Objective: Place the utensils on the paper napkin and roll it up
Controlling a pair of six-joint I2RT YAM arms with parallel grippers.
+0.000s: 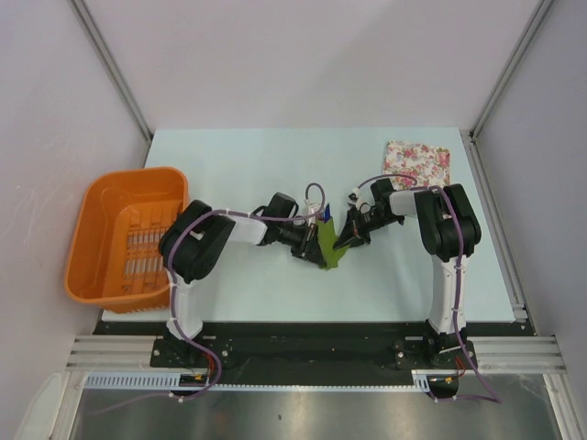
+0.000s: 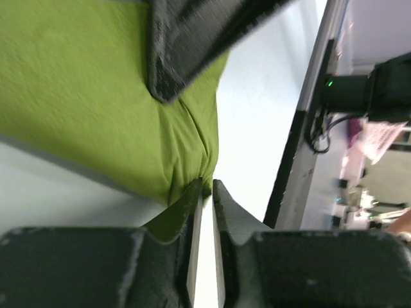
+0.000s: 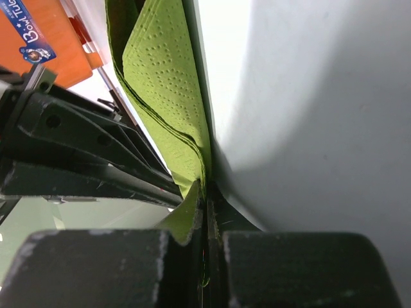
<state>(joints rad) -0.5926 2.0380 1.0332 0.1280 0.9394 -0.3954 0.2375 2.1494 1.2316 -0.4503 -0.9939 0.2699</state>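
Note:
The olive-green paper napkin [image 1: 328, 246] is folded and lifted on edge at the table's middle, between both grippers. My left gripper [image 1: 315, 240] pinches a bunched corner of it; in the left wrist view the napkin [image 2: 96, 96] runs into the nearly closed tips of that gripper [image 2: 207, 185]. My right gripper [image 1: 343, 238] is shut on the opposite edge, and in the right wrist view the napkin's layered fold [image 3: 167, 83] goes down between its jaws [image 3: 207, 189]. A dark blue bit, perhaps the utensils [image 1: 322, 214], shows at the napkin's far end; the rest is hidden.
An orange basket [image 1: 128, 234] stands at the left edge of the pale table [image 1: 238, 284]. A pink-and-white floral pad [image 1: 417, 163] lies at the far right. Grey walls close in the back and sides. The two arms nearly touch at the middle.

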